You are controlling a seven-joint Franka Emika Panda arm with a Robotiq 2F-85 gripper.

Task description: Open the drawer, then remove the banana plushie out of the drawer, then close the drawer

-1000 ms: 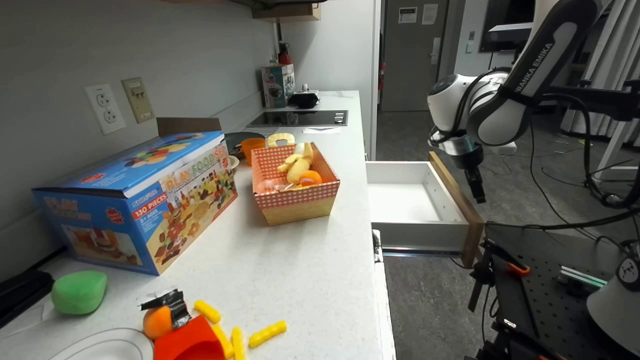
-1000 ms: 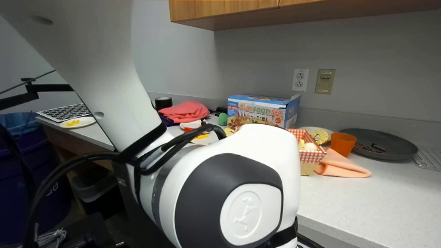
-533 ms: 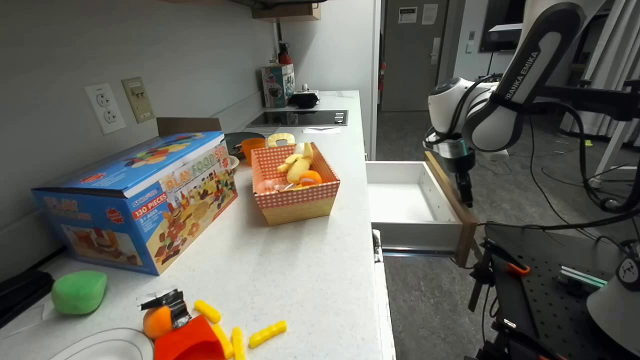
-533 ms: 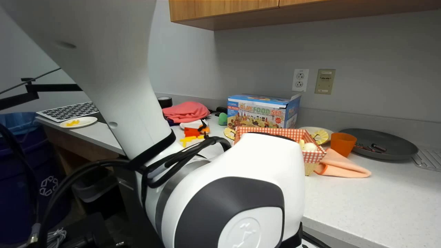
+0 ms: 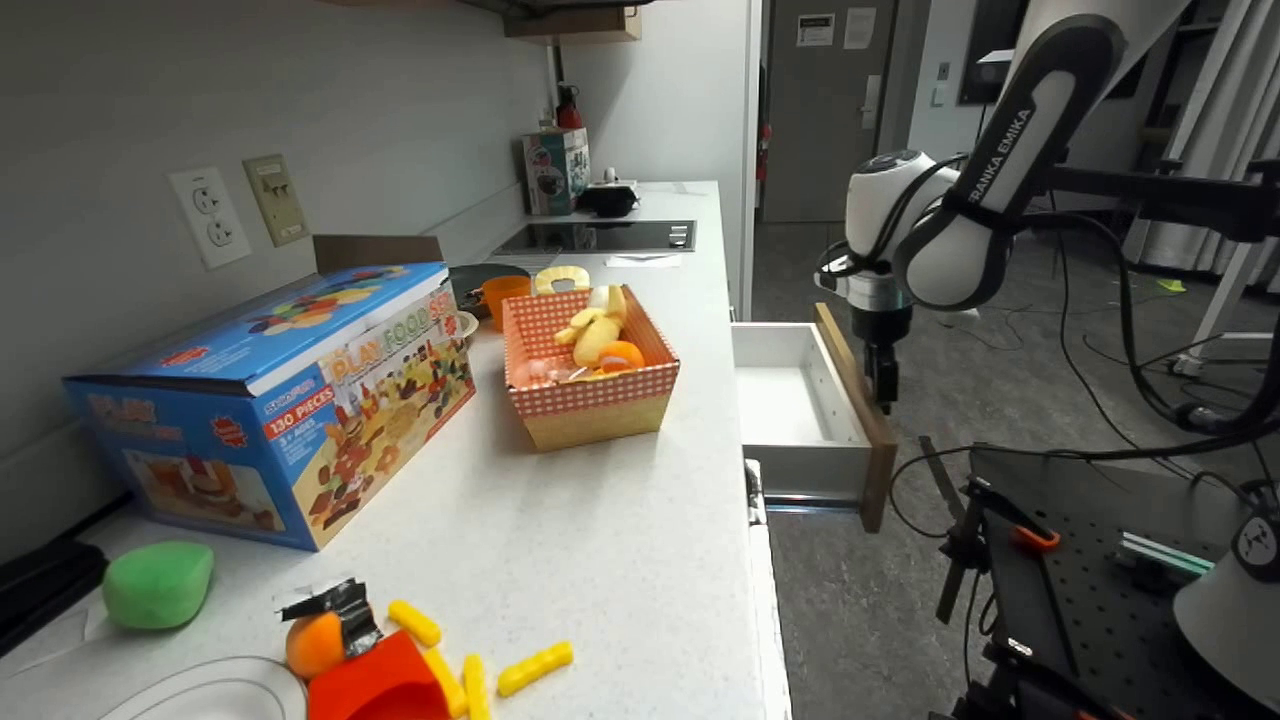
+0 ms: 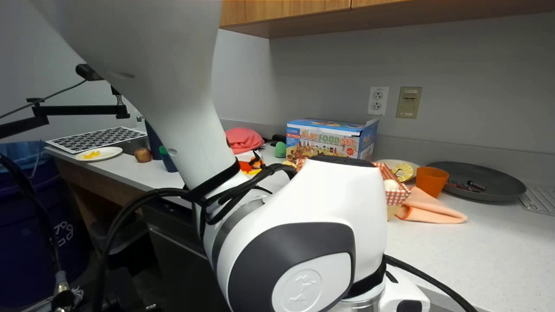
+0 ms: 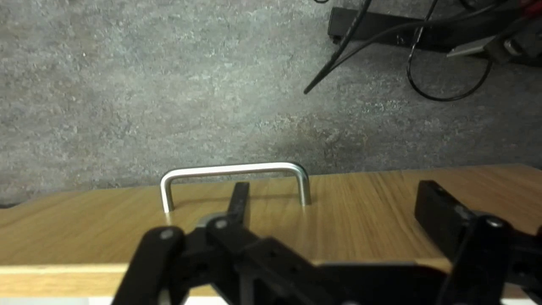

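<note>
Standing outside the wooden front (image 7: pixel 360 216) of the partly open drawer (image 5: pixel 805 470), the gripper (image 7: pixel 335 188) is empty and spread wide near the metal handle (image 7: pixel 235 169), apparently to push rather than grip; contact is unclear. The yellow banana plushie (image 5: pixel 600 335) lies in the checkered basket (image 5: pixel 600 398) on the counter (image 5: pixel 640 560), out of the drawer as asked

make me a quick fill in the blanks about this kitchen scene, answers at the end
1. The open drawer has a ____-coloured inside.
2. The claw is ____, not closed.
3. The blue box reads "Play ____ Set".
4. The cup near the checkered basket is coloured ____.

Missing words: white; open; Food; orange
</note>
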